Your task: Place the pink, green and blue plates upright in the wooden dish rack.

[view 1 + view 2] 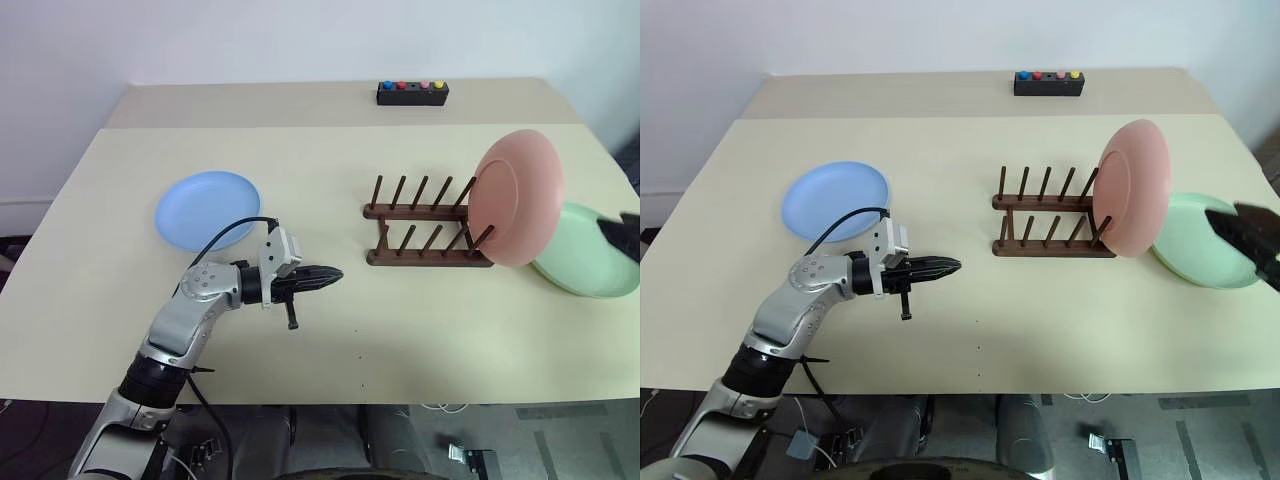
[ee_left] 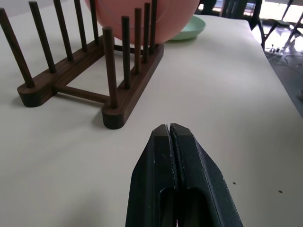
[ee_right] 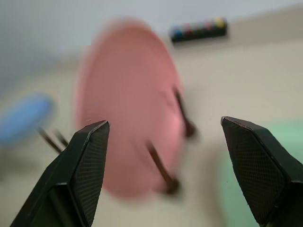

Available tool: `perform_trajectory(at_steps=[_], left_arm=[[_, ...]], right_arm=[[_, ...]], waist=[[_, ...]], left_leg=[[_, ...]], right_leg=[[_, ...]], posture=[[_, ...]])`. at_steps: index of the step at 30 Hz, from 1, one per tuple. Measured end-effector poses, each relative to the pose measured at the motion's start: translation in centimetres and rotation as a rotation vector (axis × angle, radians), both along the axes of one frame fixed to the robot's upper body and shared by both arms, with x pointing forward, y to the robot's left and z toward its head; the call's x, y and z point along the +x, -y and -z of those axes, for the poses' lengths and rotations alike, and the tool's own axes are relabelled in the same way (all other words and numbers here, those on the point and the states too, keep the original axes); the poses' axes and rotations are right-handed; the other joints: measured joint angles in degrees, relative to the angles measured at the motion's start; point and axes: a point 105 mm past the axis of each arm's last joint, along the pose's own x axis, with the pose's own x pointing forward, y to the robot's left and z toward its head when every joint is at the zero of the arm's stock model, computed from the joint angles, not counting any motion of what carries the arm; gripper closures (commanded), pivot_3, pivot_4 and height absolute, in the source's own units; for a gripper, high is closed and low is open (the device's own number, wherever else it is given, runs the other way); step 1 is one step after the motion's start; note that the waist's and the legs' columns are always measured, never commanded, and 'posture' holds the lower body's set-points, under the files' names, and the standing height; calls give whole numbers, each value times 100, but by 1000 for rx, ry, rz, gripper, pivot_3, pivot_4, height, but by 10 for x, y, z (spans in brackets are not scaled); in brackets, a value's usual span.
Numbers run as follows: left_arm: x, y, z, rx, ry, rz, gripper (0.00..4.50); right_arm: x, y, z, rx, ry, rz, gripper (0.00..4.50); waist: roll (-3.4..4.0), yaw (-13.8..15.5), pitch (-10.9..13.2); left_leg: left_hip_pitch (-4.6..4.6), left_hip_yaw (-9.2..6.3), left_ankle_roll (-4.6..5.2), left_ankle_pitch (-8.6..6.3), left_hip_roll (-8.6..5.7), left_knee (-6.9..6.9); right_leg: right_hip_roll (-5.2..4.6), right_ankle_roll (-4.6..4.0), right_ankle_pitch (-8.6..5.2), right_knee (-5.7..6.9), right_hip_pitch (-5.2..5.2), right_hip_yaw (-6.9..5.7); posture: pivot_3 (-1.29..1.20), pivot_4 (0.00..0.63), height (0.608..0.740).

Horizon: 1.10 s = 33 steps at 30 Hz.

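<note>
Wooden dish rack (image 1: 425, 224) mid-desk (image 1: 330, 350), pink plate (image 1: 518, 197) upright in rightmost slot. Green plate (image 1: 590, 255) flat just beyond; blue plate (image 1: 207, 208) flat, far left. Left claw (image 1: 335, 274) clenched, level, pointing at rack. Right wrist view: right claw (image 3: 163, 127) released, facing pink plate.
</note>
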Motion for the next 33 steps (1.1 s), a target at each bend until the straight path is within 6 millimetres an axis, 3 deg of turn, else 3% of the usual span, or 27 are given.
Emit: perform_trajectory(at_steps=[5,8,12,16,19,26,33], left_arm=[[-2,4,-8,-10,17,58,4500],[-3,5,-12,-9,27,81,4500],[-8,7,-15,7,48,115,4500],[-15,10,-22,20,76,140,4500],[-22,15,-23,32,85,168,4500],[-31,18,-23,44,83,170,4500],[-30,19,-23,40,82,158,4500]], right_arm=[[3,16,43,-430,-191,24,38],[7,19,66,-585,-261,1,38],[24,15,83,-724,-267,-53,38],[39,13,86,-806,-239,-84,38],[49,15,89,-839,-223,-78,876],[50,24,99,-866,-240,-59,4447],[37,28,98,-902,-234,-39,4481]], waist=[[-1,-23,1],[-1,-11,1],[0,-23,2],[-4,-10,5],[-5,-3,5],[-4,-4,5],[-5,17,5]], left_leg=[[13,13,-1,0,1,1],[10,12,-1,0,1,-3],[11,12,-1,0,1,-5],[10,12,0,0,1,0],[12,11,0,0,0,0],[13,10,0,0,0,0],[23,9,0,0,-1,-1]], right_leg=[[-1,0,-3,0,8,7],[-3,0,-1,-2,6,8],[-3,0,0,-2,4,9],[-3,-1,0,-3,8,10],[-5,-1,0,-3,10,9],[-5,-1,1,-2,10,10],[-4,-1,0,-2,21,9]], posture=[[0,150,740],[0,150,740],[0,150,740],[0,150,740],[0,150,740],[0,150,740],[0,150,740]])
